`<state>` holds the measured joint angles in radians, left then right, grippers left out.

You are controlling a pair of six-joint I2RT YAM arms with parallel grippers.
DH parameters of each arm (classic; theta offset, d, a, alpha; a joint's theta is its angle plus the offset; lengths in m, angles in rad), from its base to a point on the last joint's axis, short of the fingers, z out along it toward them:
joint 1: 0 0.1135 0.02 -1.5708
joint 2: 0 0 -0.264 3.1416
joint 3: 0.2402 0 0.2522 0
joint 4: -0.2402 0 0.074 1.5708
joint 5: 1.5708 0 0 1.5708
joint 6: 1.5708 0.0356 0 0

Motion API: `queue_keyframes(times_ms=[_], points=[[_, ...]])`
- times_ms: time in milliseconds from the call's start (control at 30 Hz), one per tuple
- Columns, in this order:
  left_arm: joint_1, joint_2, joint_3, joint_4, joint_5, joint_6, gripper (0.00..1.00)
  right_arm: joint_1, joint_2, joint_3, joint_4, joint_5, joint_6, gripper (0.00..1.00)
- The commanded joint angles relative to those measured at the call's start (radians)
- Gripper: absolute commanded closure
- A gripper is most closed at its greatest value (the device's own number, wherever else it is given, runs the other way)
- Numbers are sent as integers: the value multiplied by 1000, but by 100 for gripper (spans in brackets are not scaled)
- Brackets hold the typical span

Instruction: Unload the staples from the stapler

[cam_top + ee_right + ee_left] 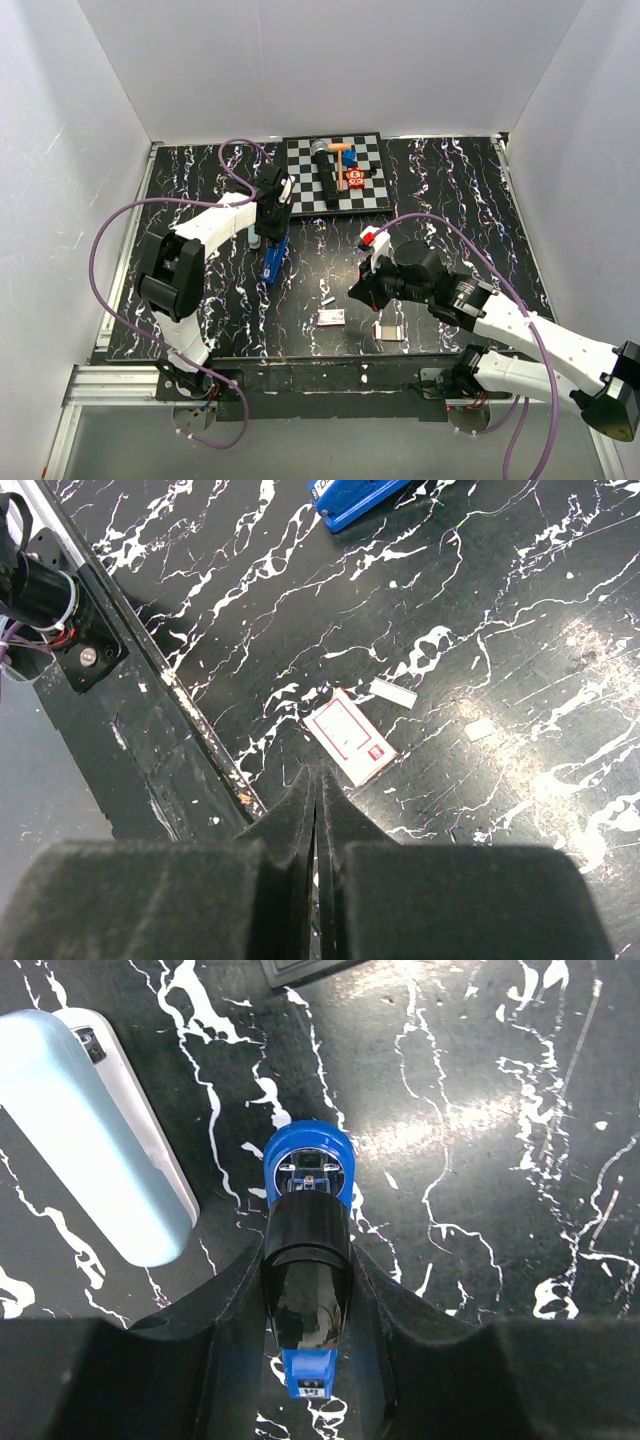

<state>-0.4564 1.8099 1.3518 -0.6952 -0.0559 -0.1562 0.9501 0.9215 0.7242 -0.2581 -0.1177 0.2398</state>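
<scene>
Left pincer point(308, 1265): in your wrist view its two dark fingers are closed against both sides of the stapler point(310, 1165), clamping the glossy black part (no gap shows on either side).
Stapler: it lies on the black marbled table point(500, 1160) and runs straight out from between those fingers, with its rounded blue end just ahead of the tips.
Pale-blue oblong piece point(95, 1130): you see it to the left of the left pincer's fingers, near the stapler but apart from it.
Right pincer point(317, 785): its fingers are pressed together to a thin seam and hold nothing. It hovers over the table, well apart from the stapler.
Red-and-white card point(350, 736): it lies flat just ahead of the right pincer's tips.
White strip point(393, 692): you find it just beyond that card.
Chequered board point(335, 172): it sits beyond the left pincer, toward the back wall, and carries small objects (too small to name).
</scene>
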Motion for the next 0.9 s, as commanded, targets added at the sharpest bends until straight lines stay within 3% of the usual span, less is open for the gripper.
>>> queue_keyframes(times_ms=[0,267,433,633,867], points=[[15,17,53,36,-38,6,100,-1,-32,-5,48,13,19,99],[18,49,53,60,-59,20,65,-2,-46,-9,34,24,23,99],[18,19,53,66,-78,23,49,-2,-49,-5,19,33,21,99],[18,-81,64,62,-68,23,41,-2,-41,10,-3,35,18,83],[15,-263,44,54,8,4,39,-2,0,46,-41,27,9,61]])
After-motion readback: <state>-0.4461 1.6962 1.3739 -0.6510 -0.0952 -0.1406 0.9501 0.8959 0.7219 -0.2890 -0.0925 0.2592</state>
